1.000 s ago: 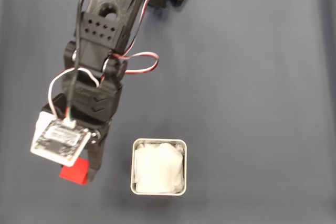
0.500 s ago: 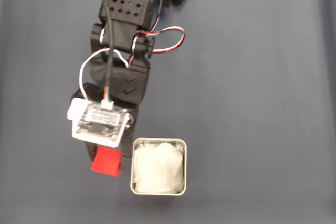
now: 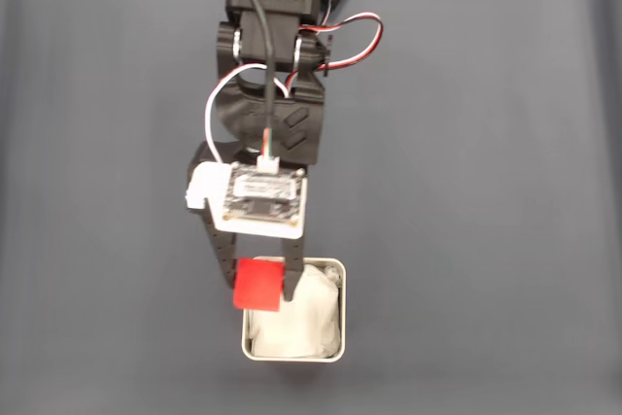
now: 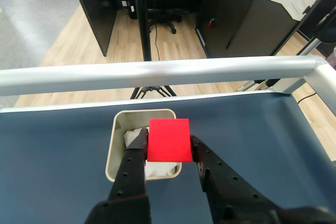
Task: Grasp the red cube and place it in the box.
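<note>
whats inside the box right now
Crumpled white lining fills the box. The red cube, held in the end effector above its left rim, hides part of it.

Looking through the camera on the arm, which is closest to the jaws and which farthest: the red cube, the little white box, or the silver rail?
1. Small bright-red cube: held between the jaws.
2. Pale, paper-lined square box: just beyond, slightly left.
3. Silver metal rail: farthest, across the table's far edge.

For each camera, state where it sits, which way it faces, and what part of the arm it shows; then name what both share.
Fixed view: above the dark table, looking straight down; shows the arm's links, cables and gripper.
Wrist view: on the arm behind the fingers, facing forward and down over the table edge toward an office floor; shows both fingers.
Both share the red cube held over the box.
</note>
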`<state>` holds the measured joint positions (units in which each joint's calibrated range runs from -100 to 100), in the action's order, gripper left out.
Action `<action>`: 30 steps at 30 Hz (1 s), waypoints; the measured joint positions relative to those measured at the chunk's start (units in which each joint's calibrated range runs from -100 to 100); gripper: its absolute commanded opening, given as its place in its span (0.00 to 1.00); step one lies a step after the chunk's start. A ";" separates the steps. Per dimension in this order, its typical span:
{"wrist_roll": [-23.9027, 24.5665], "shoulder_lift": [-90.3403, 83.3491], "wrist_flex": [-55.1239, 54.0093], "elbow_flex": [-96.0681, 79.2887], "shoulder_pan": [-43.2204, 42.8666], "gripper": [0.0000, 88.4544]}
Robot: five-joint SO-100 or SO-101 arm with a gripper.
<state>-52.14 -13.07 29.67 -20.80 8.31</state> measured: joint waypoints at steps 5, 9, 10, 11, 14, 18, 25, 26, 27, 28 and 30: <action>-0.05 -1.39 -1.67 -2.62 -1.78 0.04; -0.05 -1.56 -3.34 -4.25 -2.89 0.04; -0.05 -1.56 -3.82 -4.52 -3.19 0.04; -0.05 -1.56 -4.22 -4.70 -3.34 0.04; -0.05 -1.56 -5.41 -5.33 -3.93 0.04; -0.05 -1.56 -7.32 -5.88 -4.23 0.04; -0.05 1.04 -10.74 -5.88 -4.30 0.04; -0.05 1.22 -11.06 -5.88 -4.38 0.04; -0.05 1.65 -11.30 -5.88 -4.38 0.04; -0.05 1.74 -11.38 -5.88 -4.38 0.04; -0.05 2.26 -11.46 -5.88 -4.38 0.04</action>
<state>-52.19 -10.81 18.22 -26.67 3.93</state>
